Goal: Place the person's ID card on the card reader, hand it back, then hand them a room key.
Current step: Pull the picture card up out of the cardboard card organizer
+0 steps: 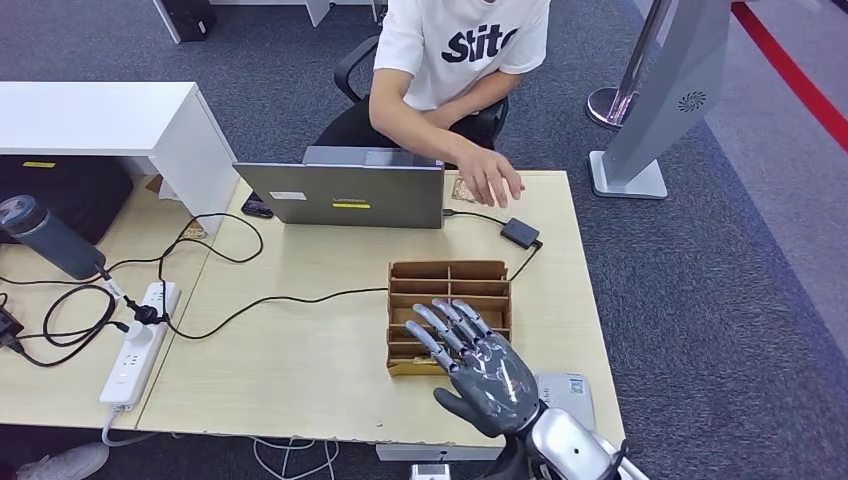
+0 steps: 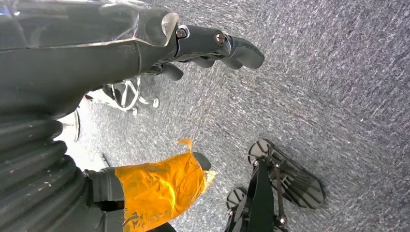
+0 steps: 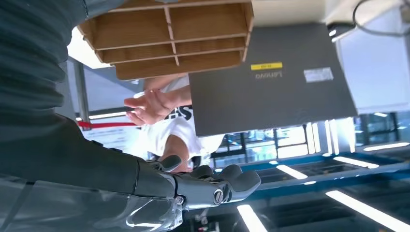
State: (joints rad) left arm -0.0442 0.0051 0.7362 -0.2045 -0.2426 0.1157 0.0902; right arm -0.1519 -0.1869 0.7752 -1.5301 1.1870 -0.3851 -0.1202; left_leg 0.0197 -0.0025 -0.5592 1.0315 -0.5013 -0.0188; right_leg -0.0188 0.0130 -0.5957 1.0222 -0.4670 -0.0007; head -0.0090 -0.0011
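My right hand (image 1: 478,360) hovers, fingers spread and empty, over the near end of a wooden compartment box (image 1: 447,287). The right wrist view shows its fingers (image 3: 212,186) holding nothing, with the box (image 3: 169,34) beyond. The person's hand (image 1: 490,178) reaches over the table's far edge, above a small patterned card (image 1: 461,189). A small black device (image 1: 519,232) on a cable lies just right of the laptop. A white device (image 1: 568,392) sits by my right wrist at the near edge. My left hand (image 2: 212,48) hangs over carpet, empty, its thumb (image 2: 159,188) wrapped in orange tape.
A grey laptop (image 1: 345,193) stands at the table's far side, its back to me. Cables and a white power strip (image 1: 138,345) lie at the left. A grey bottle (image 1: 45,235) rests on the left table. A grey stand (image 1: 655,110) is on the floor at right.
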